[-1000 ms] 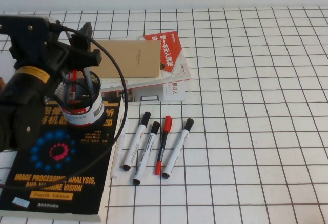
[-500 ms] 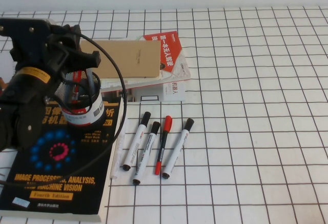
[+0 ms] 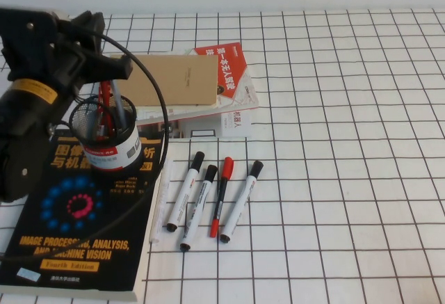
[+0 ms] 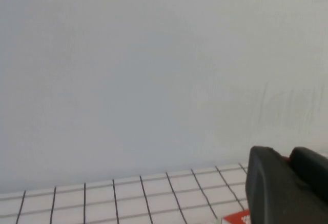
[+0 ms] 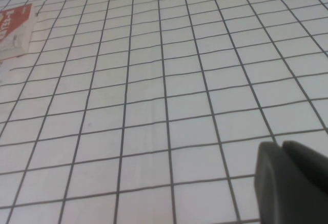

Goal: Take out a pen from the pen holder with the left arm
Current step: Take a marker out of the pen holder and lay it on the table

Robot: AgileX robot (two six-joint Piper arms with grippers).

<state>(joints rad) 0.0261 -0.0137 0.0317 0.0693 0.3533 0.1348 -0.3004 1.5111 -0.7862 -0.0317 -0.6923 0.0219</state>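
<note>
The right gripper [image 5: 283, 155] does not show from above. Its own camera has it over bare squared bench [image 3: 348, 179], fingers together on nothing.

At the near-left corner lies a large dark textbook [image 3: 69, 241]. Four loose markers [image 3: 197, 203] lie on the bench just beside its right edge. On the book's far end stands the mesh pen holder [image 3: 111, 144], upright, with a red pen [image 3: 103, 102] and a grey pen [image 3: 118, 109] leaning inside.

Directly above the holder hangs the left gripper [image 3: 106, 74]. Its fingers are drawn in on the top of the red pen, as far as I can make out; the wrist view shows only a sliver of red between them. The pen's lower half sits inside the holder.

A pen like this is likely light and stiff, with a smooth, slippery barrel, so it wants a firm pinch across the upper end. It should lift along its own axis, since the unsecured holder could tip.

Beyond lies a brown notebook [image 3: 174, 78] on stacked books.
</note>
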